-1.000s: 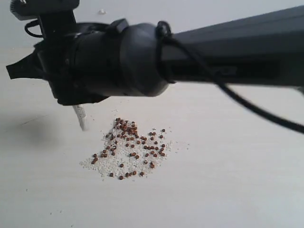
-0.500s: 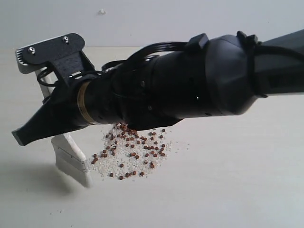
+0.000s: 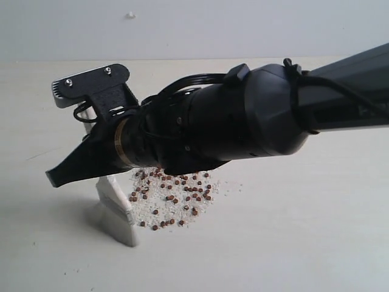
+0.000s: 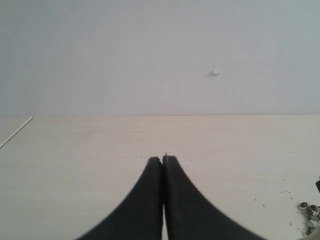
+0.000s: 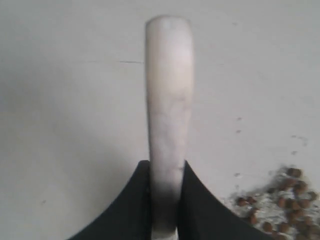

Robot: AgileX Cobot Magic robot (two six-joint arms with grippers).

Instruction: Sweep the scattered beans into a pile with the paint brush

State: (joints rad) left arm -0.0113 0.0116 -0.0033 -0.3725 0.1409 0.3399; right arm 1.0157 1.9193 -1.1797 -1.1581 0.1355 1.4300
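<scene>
Reddish-brown beans lie loosely gathered with pale crumbs on the light table. My right arm reaches across from the right, and my right gripper is shut on the paint brush. The brush slants down with its off-white bristles touching the table just left of the beans. In the right wrist view the brush shows edge-on between the jaws of the gripper, with beans off to one side. My left gripper is shut and empty over bare table, with a few beans at the frame edge.
A pale wall rises behind the table's far edge, with a small white speck on it. My right arm's black body hangs over the back of the beans and hides some of them.
My right arm has swung down and turned, bringing the brush from behind the beans to the table on their left. Over the last half second the brush slid right, toward the beans.
</scene>
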